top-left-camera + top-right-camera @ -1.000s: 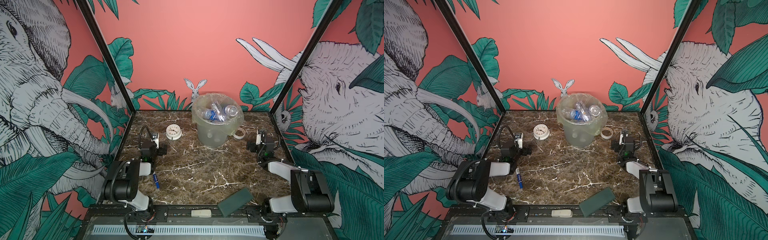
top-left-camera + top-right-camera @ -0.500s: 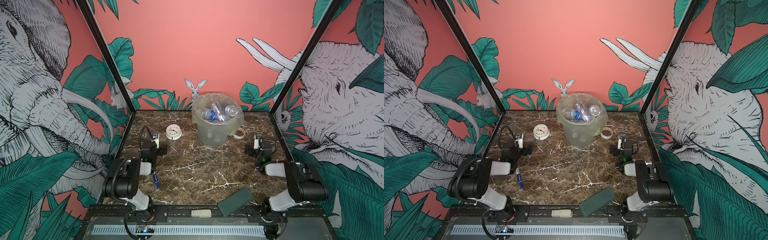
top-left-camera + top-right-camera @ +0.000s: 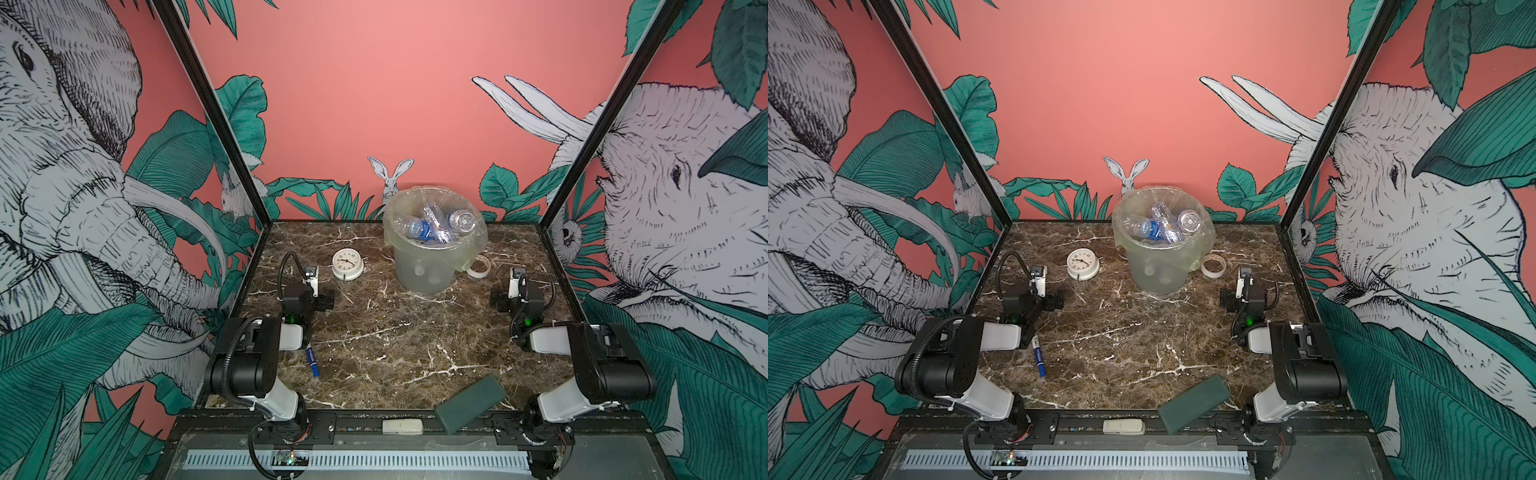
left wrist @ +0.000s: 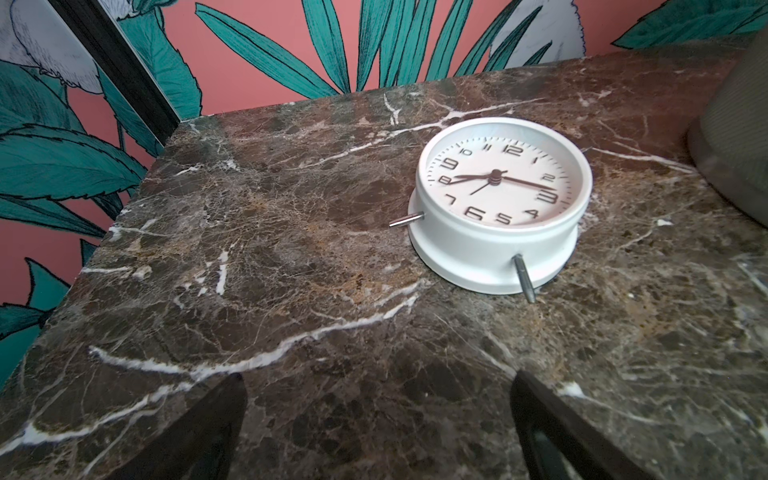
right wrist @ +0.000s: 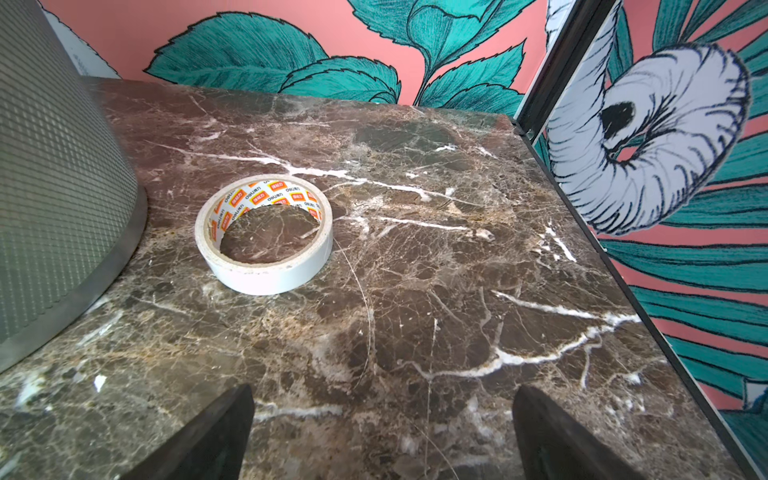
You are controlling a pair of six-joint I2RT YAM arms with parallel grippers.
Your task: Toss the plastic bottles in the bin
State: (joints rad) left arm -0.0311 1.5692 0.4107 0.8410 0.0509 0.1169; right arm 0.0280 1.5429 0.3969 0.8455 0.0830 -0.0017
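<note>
Hovering over brown marble tabletop (image 3: 395, 332), left claw (image 4: 376, 378) and right claw (image 5: 382, 390) gaping, empty, coral jungle-mural walls (image 3: 374, 104).

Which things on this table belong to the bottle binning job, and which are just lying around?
Job:
- bottles, all the ones in view lie inside the bin
- bin

Lying about:
- clock
- tape roll
- marker
- green block

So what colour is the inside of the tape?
White with orange patches; the tape shows best in the right wrist view.
</note>
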